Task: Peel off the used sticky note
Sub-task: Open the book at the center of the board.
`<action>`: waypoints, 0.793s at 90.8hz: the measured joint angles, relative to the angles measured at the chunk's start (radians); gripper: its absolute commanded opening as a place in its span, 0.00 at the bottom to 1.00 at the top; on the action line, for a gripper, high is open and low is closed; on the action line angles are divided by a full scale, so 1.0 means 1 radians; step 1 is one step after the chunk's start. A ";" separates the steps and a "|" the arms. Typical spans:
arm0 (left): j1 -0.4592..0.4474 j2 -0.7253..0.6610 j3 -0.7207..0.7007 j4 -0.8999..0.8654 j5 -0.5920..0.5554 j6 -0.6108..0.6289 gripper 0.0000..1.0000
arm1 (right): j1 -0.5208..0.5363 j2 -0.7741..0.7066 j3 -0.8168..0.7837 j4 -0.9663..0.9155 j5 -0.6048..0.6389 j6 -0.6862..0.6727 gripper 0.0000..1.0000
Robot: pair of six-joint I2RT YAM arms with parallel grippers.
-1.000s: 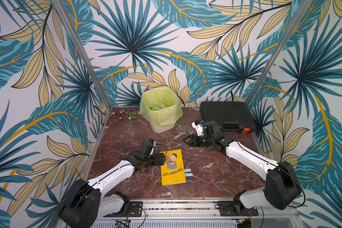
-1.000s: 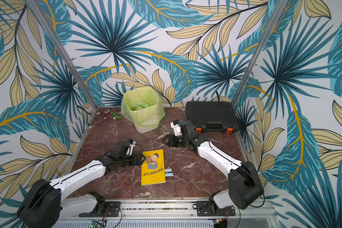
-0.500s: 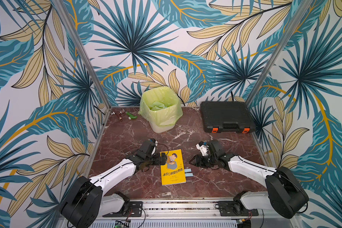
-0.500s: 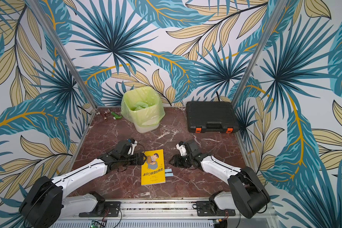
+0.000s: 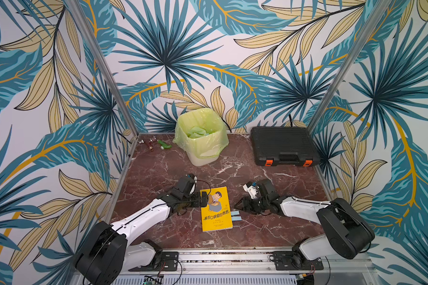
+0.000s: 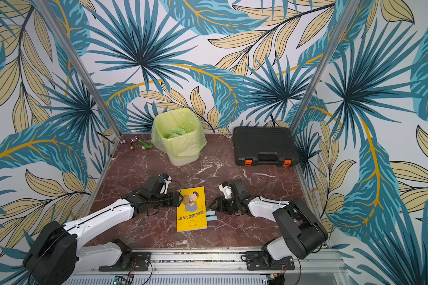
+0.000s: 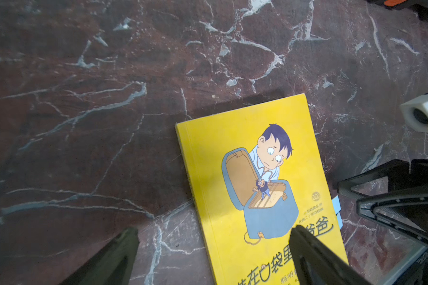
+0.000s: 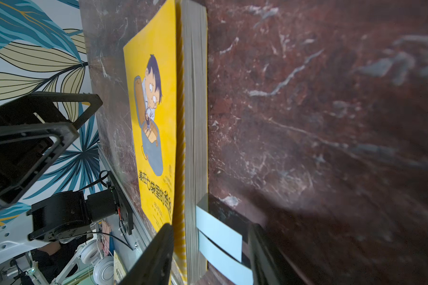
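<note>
top views both show a bin (image 5: 204,151) lined with a green bag at the back of the marble table (image 5: 156,172), with crumpled pale green pieces (image 5: 197,133) in it. a black case (image 5: 283,144) lies shut beside it in the back right corner, orange latches facing front. a yellow book (image 5: 216,209) lies flat near the front middle, and two pale blue sticky notes (image 5: 236,215) poke out of its page edge on the right arm's side. the left gripper (image 5: 205,199) hangs over the book's far spine-side corner with its jaws spread wide and nothing between them. the right gripper (image 5: 237,206) sits low by the page edge, jaws apart, with the notes (image 8: 219,232) between its fingers (image 8: 158,254) but not pinched. bare marble lies open between book, bin and case. a metal rail (image 5: 220,256) bounds the front edge.
</note>
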 measured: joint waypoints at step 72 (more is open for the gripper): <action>-0.002 0.000 0.008 -0.009 -0.006 -0.003 1.00 | -0.001 0.099 -0.048 0.223 -0.114 0.083 0.13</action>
